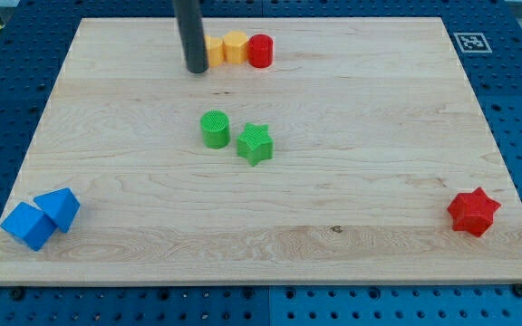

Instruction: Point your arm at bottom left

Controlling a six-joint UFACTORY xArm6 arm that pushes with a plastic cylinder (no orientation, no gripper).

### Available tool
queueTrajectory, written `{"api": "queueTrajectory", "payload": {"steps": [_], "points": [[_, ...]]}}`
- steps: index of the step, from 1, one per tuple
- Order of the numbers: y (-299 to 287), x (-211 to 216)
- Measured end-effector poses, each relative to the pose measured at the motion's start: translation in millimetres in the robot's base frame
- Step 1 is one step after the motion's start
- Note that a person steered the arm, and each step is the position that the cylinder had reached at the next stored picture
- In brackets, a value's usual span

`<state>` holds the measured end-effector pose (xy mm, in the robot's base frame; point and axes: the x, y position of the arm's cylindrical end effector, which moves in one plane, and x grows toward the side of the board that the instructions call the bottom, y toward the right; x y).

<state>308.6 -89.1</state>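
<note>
My tip point(197, 69) is near the view's top, left of centre, on the wooden board point(352, 226). It stands just left of a row of three blocks: an orange-yellow block point(215, 49) partly hidden behind the rod, a yellow block point(235, 46) and a red cylinder point(260, 51). At the view's bottom left corner lie two blue blocks touching each other: a blue cube point(27, 225) and a blue wedge-like block point(61, 208). My tip is far from them.
A green cylinder point(215, 129) and a green star point(255, 143) sit side by side near the board's middle. A red star point(473, 212) lies at the view's bottom right. A black-and-white marker tag point(470, 42) is off the board's top right corner.
</note>
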Motion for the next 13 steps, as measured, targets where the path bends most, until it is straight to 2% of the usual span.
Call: {"api": "queueTrajectory", "payload": {"steps": [3,4,6,8,10,13], "points": [[27,-1],[-12,21],[-127,73],[-215,168],[-216,172],[-216,230]]}}
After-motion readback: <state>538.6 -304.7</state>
